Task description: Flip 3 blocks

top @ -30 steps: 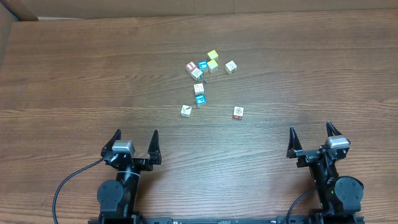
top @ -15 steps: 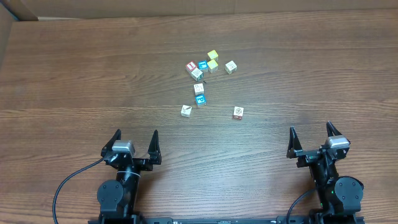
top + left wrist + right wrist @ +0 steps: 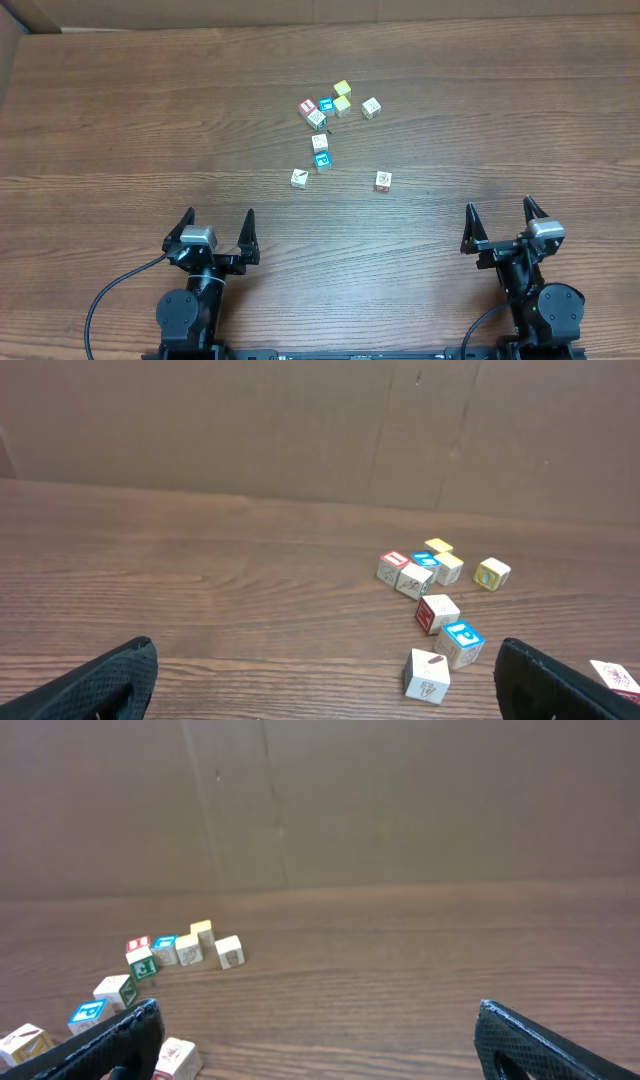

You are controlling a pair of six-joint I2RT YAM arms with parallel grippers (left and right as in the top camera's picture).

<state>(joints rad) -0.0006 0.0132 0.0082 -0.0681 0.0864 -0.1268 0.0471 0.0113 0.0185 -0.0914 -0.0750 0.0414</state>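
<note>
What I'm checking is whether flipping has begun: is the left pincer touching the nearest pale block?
Apart. Overhead view shows bare table between the open left pincer and the pale block.

The teal-blue block (image 3: 322,160) is sitting flat, blue face up, just above the middle of the overhead frame. A pale block with a red stroke (image 3: 299,178) is lying just lower left of it, slightly turned. Another pale block with a red-orange mark (image 3: 383,181) is resting farther right, apart from both.
</note>
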